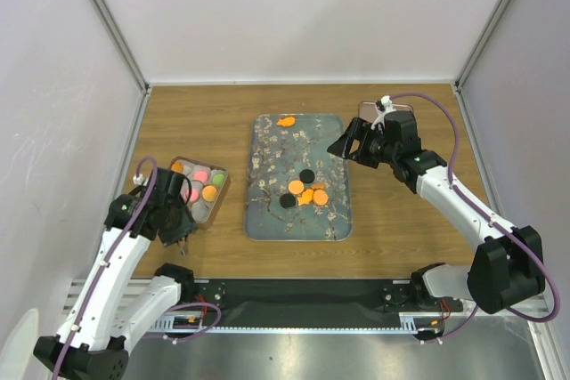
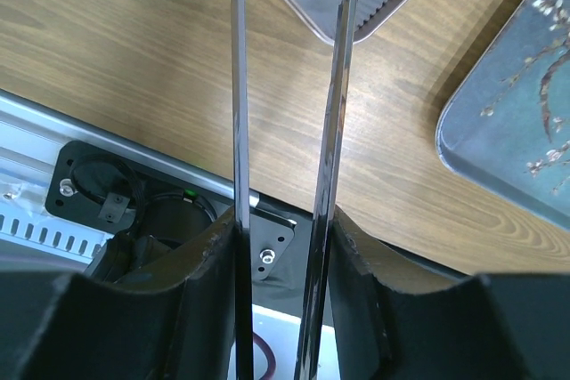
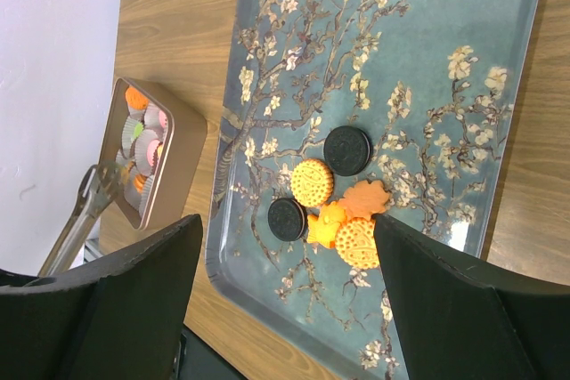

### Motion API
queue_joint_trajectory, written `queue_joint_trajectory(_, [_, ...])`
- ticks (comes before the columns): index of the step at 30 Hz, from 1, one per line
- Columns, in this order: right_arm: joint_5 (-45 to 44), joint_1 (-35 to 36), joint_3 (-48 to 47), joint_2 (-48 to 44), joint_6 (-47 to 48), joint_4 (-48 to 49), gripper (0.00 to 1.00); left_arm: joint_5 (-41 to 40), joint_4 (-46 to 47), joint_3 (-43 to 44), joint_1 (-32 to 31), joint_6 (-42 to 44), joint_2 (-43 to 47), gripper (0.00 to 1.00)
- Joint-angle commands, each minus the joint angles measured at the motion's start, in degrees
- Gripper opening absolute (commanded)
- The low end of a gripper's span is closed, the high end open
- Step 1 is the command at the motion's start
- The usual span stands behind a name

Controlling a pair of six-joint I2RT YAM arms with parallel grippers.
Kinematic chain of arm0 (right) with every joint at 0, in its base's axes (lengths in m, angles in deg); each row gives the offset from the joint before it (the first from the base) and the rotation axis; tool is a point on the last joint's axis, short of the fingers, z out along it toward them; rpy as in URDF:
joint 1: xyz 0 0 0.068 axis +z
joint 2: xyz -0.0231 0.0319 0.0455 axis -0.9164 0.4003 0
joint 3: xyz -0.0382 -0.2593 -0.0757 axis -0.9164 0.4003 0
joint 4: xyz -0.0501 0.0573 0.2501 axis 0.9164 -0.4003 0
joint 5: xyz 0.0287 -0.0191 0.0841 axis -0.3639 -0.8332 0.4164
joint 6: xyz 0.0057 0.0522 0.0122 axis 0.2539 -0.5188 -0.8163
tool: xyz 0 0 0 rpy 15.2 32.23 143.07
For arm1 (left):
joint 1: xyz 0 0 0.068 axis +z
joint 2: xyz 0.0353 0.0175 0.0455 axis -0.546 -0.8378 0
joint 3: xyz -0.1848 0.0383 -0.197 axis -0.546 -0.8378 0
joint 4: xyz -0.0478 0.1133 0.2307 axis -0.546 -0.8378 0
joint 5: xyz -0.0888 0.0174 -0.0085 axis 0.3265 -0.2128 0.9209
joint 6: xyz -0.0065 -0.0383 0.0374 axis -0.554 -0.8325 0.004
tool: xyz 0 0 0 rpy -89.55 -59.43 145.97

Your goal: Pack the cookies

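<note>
On the tray (image 1: 272,149), cookies (image 1: 297,187) lie flat (faces up).

Noted a grey-blue tray (image 1: 272,144) with a blossom-branch pattern, lying flat at the middle of a wooden table (image 1: 401,220), long side running front to back. Noted white walls (image 1: 294,15) closing in the table on the left, far and right sides. Found a black strip (image 1: 303,291) along the near table edge, with a slotted metal rail (image 1: 303,330) just in front of it. Recorded a flat copper-toned object (image 1: 365,110) near the tray's far right corner, partly hidden; identity not established.
</note>
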State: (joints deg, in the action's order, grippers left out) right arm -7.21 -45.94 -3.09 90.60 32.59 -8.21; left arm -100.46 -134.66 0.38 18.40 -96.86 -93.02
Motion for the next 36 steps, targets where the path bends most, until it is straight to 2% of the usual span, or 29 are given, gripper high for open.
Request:
queue_joint_trajectory(1, [0.68, 0.19, -1.25, -0.45, 0.12, 1.55, 0.85, -1.43, -6.18, 3.19, 0.55, 1.16, -0.6, 0.45])
queue_joint_trajectory(14, [0.59, 0.27, -1.16, -0.19, 0.03, 1.55, 0.85, -3.19, -5.3, 4.42, 0.55, 2.92, -2.09, 0.44])
queue_joint_trajectory(21, [0.42, 0.19, -1.16, -0.19, 0.12, 1.64, 0.85, -4.15, -3.72, 8.37, 0.55, 4.68, -4.9, 0.44])
queue_joint_trajectory(27, [0.07, 0.19, -1.07, -0.19, 0.2, 1.64, 0.85, -3.98, 1.19, 11.88, 0.46, 6.78, -8.33, 0.45])
queue_joint_trajectory(36, [-1.95, 0.01, -1.34, -0.46, 1.0, 1.2, 0.85, -2.22, 15.15, 17.51, -0.94, 9.25, -15.97, 0.44])
